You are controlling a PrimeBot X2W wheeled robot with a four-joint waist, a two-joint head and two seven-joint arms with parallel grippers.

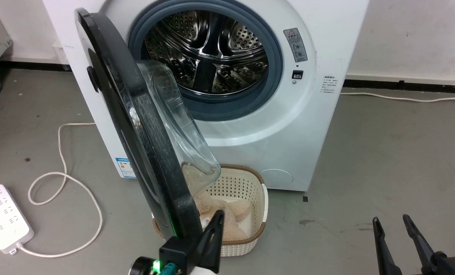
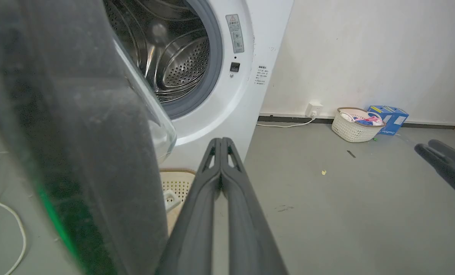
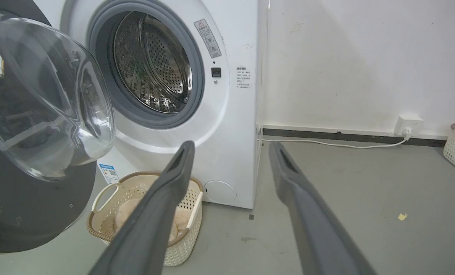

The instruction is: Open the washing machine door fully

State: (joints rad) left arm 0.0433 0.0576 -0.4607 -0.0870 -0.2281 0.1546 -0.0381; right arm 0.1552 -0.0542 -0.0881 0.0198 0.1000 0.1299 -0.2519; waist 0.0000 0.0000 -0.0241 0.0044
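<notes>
In your head view, a white power strip (image 1: 4,217) lies at the lower left on the floor (image 1: 384,152), and its cable (image 1: 63,179) loops toward the machine (image 1: 288,133). Next comes the door (image 1: 109,95). It stands swung out from its left edge, nearly edge-on to you, and runs from the upper left down to the bottom centre. Its glass bowl (image 1: 174,126) bulges right, toward the opening.

Your left gripper (image 1: 217,217) sits at the bottom centre with its jaws pressed together and nothing between them. It is just beside the lower rim of the door, on the bowl side, but you cannot tell whether it touches the rim.

Behind the gripper, a cream basket (image 1: 250,183) stands on the floor against the front of the machine, with pale cloth inside. Above it the steel drum (image 1: 208,53) shows through the grey gasket (image 1: 273,76) at the top centre.

At the lower right, your right gripper (image 1: 391,219) hangs over bare floor, well apart from the door. Its jaws are spread wide and hold nothing.
</notes>
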